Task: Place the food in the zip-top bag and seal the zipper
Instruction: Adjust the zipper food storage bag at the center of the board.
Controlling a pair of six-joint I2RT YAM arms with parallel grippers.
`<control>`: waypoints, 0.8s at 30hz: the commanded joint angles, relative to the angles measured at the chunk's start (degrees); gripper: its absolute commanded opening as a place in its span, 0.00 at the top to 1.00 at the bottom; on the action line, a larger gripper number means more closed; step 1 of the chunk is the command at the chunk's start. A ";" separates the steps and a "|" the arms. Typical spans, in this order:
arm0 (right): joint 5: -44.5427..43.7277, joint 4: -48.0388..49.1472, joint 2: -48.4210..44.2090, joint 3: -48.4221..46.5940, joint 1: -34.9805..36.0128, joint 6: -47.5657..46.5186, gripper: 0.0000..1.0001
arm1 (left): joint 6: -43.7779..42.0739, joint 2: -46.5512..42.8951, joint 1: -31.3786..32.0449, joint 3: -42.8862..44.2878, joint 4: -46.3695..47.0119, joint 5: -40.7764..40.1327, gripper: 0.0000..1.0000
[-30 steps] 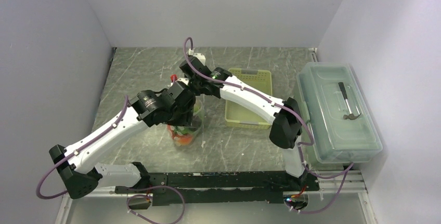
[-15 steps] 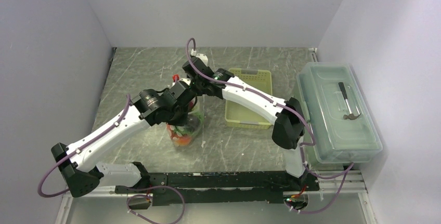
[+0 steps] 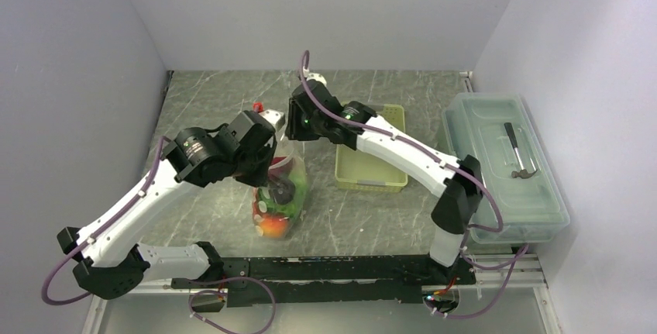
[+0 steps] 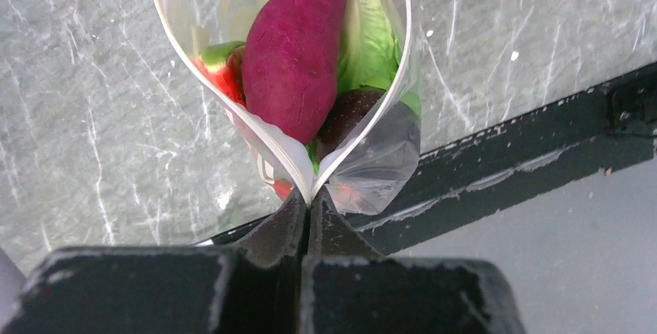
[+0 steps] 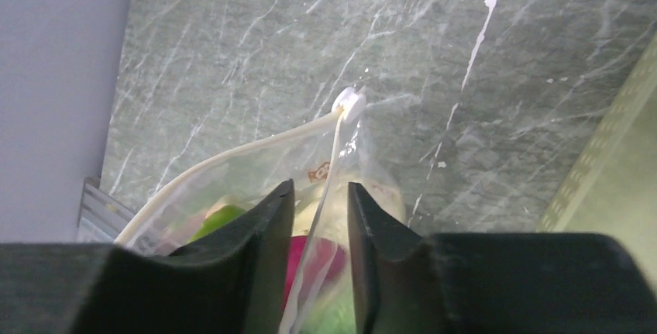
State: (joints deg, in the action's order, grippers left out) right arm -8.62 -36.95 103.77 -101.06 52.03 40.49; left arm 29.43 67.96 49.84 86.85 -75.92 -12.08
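Note:
The zip-top bag [image 3: 282,193] stands between the arms, holding food: an orange-red ball [image 3: 270,226] at its bottom. In the left wrist view the bag [image 4: 385,160] gapes, showing a purple sweet potato [image 4: 294,47], green lettuce [image 4: 373,43] and a red piece [image 4: 224,80]. My left gripper [image 4: 310,201] is shut on the near end of the bag's mouth, seen from above at left gripper [image 3: 271,171]. My right gripper [image 5: 320,194] is open, its fingers either side of one bag wall without clamping it. The zipper [image 5: 232,152] curves up to a white slider [image 5: 349,104]. From above the right gripper [image 3: 294,139] sits at the bag's far end.
A yellow-green basket [image 3: 372,165] lies right of the bag. A clear lidded box [image 3: 488,194] with a hammer on its lid stands at the far right. White walls close in on both sides and the back. A black rail [image 3: 333,268] runs along the near edge.
The left gripper closed on the bag's mouth and its arm rose a little. The right gripper opened and shifted right. The bag now stretches toward the near edge.

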 commanded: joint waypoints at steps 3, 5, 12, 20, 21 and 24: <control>2.97 5.01 -9.55 5.17 -0.75 -6.14 0.57 | -6.73 -1.58 0.09 4.59 -4.43 3.60 1.00; 3.90 5.64 -11.48 6.29 -0.79 -8.08 0.55 | -8.32 -2.05 0.15 5.34 -4.59 4.97 1.00; 7.41 5.24 -17.09 8.73 -1.61 -16.70 0.51 | -13.17 -2.79 0.15 8.03 -6.83 9.63 1.00; 14.98 5.42 -24.29 14.17 -1.84 -32.34 0.46 | -19.52 -5.02 0.12 10.62 -7.87 16.80 1.00; 15.30 5.82 -25.69 14.91 -1.84 -33.80 0.46 | -20.18 -5.30 0.08 10.78 -7.80 18.05 1.00; 17.61 8.91 -30.06 20.01 -1.84 -38.73 0.45 | -23.82 -6.02 0.13 10.66 -7.14 22.26 1.00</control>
State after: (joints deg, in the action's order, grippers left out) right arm 4.25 -33.21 79.70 -85.19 50.33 11.35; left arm 11.86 63.88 49.84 95.00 -85.17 3.29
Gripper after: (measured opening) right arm 0.543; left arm 0.014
